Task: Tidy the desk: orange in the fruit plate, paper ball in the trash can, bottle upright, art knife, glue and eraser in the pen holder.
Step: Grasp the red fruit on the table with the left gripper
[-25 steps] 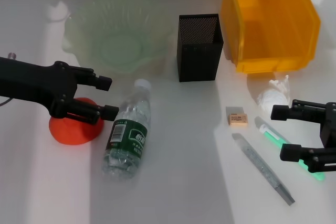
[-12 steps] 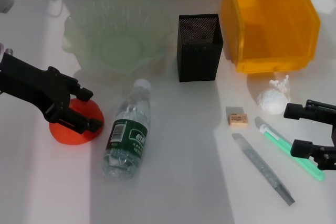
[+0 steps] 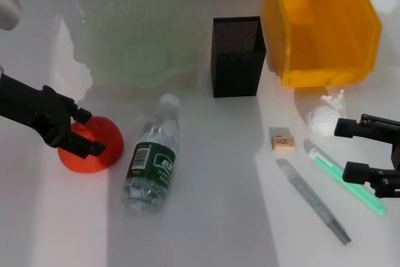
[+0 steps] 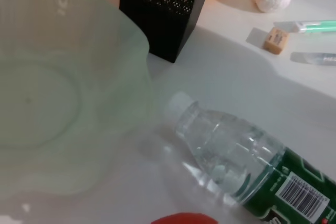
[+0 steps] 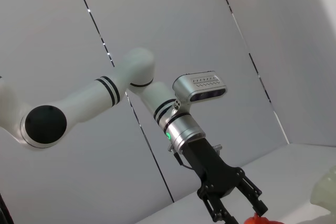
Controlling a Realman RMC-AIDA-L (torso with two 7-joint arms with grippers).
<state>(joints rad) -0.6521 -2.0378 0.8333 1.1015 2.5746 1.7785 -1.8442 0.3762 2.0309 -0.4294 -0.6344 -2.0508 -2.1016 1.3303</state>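
Near the table's (image 3: 206, 229) left edge, the left gripper (image 3: 80, 132) has its fingers apart around the orange (image 3: 100, 149), with the plate (image 3: 139, 35) behind it toward the far edge. Just right of the orange the bottle (image 3: 152, 154) lies on its side, its cap pointing at the far edge, and the holder (image 3: 236, 56) stands upright beyond it beside the yellow bin (image 3: 319, 23). Toward the right edge lie the eraser (image 3: 282, 139), knife (image 3: 312, 200), green glue stick (image 3: 344, 176) and paper ball (image 3: 322, 119), with the right gripper (image 3: 352, 148), fingers apart, over the glue stick just beside the ball.
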